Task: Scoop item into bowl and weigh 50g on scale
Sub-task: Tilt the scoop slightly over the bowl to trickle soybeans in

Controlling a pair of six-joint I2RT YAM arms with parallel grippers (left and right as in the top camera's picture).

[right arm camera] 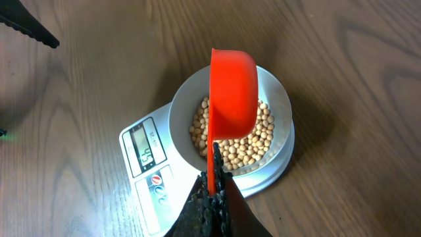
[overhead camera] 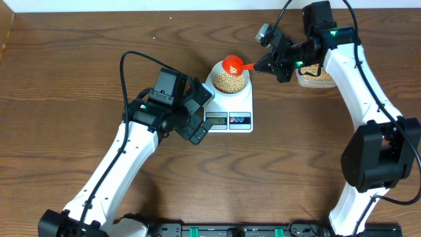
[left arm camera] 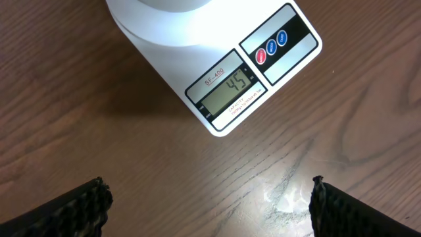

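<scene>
Overhead view: the right arm reaches in from the far right edge, its hand [overhead camera: 264,66] high beside the bowl [overhead camera: 215,80]; the left arm bends in from the near left, its hand [overhead camera: 204,113] level just left of the scale [overhead camera: 245,105] on the wooden surface [overhead camera: 66,66], pointing at the display [left arm camera: 228,89]; a tub [overhead camera: 314,78] behind the right arm is mostly hidden, and the inside of the red scoop [overhead camera: 231,64] is hard to make out; the left wrist view cuts the bowl off at the top edge, but the display reads 45 beside the round buttons [left arm camera: 271,46]; the left hand spreads wide, touching nothing, only its finger ends showing at the lower corners; the right hand is clamped tight on the scoop's thin handle, the cup tipped onto its side over the bowl; the beans [right arm camera: 263,131] lie in the bowl, which stands on the scale
</scene>
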